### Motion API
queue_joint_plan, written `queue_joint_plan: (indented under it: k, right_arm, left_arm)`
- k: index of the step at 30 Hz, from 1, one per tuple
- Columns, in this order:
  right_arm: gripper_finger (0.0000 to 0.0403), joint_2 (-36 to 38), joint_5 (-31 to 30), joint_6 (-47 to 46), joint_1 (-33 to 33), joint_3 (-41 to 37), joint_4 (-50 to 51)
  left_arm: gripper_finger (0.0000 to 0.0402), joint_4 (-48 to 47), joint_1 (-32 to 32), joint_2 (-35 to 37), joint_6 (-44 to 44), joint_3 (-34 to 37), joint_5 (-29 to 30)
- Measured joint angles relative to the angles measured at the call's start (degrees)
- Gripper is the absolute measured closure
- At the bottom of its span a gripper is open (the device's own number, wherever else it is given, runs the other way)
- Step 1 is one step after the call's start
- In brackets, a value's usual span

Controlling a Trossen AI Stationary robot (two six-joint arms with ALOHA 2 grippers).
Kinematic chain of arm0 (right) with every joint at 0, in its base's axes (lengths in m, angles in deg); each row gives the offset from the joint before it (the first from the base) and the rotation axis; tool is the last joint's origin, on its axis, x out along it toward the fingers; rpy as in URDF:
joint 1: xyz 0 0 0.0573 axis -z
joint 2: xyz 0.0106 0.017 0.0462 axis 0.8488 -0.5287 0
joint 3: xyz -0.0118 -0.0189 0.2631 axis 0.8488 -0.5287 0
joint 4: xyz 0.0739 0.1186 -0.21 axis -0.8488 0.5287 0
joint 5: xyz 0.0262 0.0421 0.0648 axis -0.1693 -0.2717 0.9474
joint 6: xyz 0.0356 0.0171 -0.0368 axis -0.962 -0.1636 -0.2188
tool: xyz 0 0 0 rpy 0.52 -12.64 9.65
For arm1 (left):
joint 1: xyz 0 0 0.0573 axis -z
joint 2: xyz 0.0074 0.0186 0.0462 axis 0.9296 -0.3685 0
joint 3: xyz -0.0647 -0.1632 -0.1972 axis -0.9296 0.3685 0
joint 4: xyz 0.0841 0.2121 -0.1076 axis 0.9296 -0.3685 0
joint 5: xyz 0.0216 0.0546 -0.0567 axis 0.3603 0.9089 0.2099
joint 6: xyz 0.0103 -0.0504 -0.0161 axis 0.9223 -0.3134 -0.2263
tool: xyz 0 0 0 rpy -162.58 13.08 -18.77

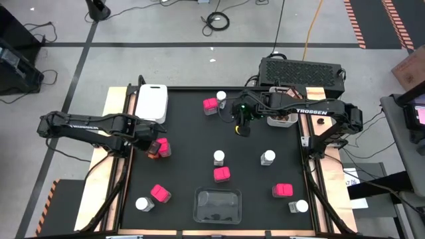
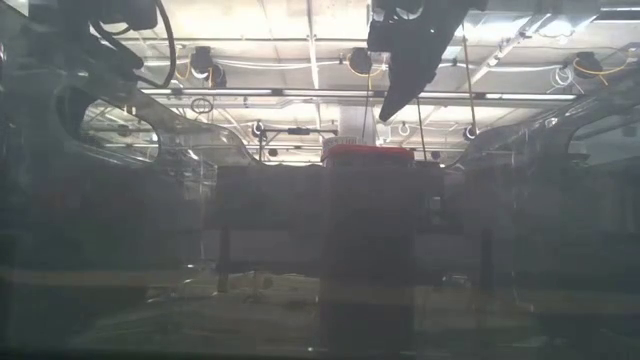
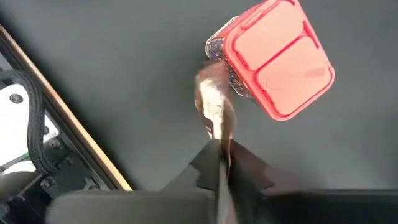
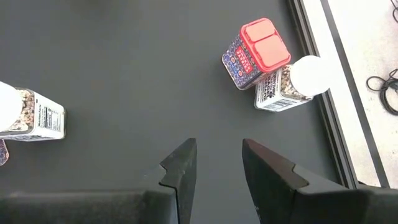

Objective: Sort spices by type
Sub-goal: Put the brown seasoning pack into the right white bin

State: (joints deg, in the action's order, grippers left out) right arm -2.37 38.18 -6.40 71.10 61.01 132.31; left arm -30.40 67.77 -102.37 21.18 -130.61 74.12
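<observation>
The spices stand scattered on the black mat. Pink square-topped boxes (image 1: 222, 174) and clear jars with round white lids (image 1: 218, 157) both show in the high view. My left gripper (image 1: 151, 147) reaches in from the table's left edge, shut on a small brown thing (image 3: 214, 106) beside a pink box (image 3: 273, 59). My right gripper (image 4: 217, 162) is open above bare mat near the far middle (image 1: 242, 125). Ahead of it stand a pink box (image 4: 258, 53) and a white-lidded jar (image 4: 292, 84), side by side and touching. My left gripper pinches a narrow, blurred brown thing (image 3: 216, 121) between its two shut fingers. It sticks out past the fingertips, right beside the pink box's side wall (image 3: 224, 59). The fingers come from the table's left. Whether the thing rests on the mat cannot be told.
A white tray (image 1: 152, 101) sits at the far left corner and a clear tray (image 1: 216, 204) at the near middle. Another tray with brownish contents (image 1: 282, 117) lies under my right arm. The mat's raised border (image 4: 323, 106) runs close behind the far pair. A white-lidded jar and a pink box stand in the centre.
</observation>
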Motion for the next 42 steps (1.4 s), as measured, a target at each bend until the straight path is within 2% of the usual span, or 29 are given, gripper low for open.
queue_joint_plan:
  k: [7, 15, 18, 21, 24, 28, 31, 37, 42]
  right_arm:
    - [0.0277, 0.0, 0.0, 0.0, 0.0, 0.0, 0.0]
    - [0.0277, 0.0, 0.0, 0.0, 0.0, 0.0, 0.8]
    - [0.0277, 0.0, -0.1, 0.0, 0.0, 0.0, 2.3]
    - [0.0277, 0.2, -0.1, 0.0, 0.0, 0.0, 3.8]
    - [0.0277, 1.5, 0.3, 1.9, 0.0, 0.0, 6.1]
    - [0.0277, 5.9, 10.8, 4.3, 2.2, 0.0, 6.9]
    - [0.0277, 10.4, 14.5, 4.5, 4.9, -1.8, 5.9]
    - [0.0277, 21.3, 15.9, 3.6, 10.0, -13.8, 0.3]
    - [0.0277, 28.5, 22.8, 1.4, 11.8, -24.0, -5.3]
  left_arm:
    - [0.0398, -0.9, 0.0, 0.0, 1.9, -2.6, 1.4]
    - [0.0400, -8.0, -2.2, 0.0, 6.4, -15.7, 6.7]
    - [0.0400, -6.1, -3.7, -0.4, 10.0, -20.8, 8.4]
    - [0.0400, -0.3, -5.7, -2.8, 15.9, -24.9, 8.9]
    - [0.0401, 4.9, -8.0, -7.9, 23.8, -28.7, 7.2]
    - [0.0401, 11.1, -11.3, -18.3, 35.9, -33.8, 1.7]
    - [0.0401, 14.2, -13.7, -27.2, 44.9, -39.1, -2.8]
    - [0.0401, 14.7, -16.5, -43.7, 56.7, -53.4, -9.0]
    - [0.0401, 12.0, -16.5, -54.4, 61.7, -64.2, -12.3]
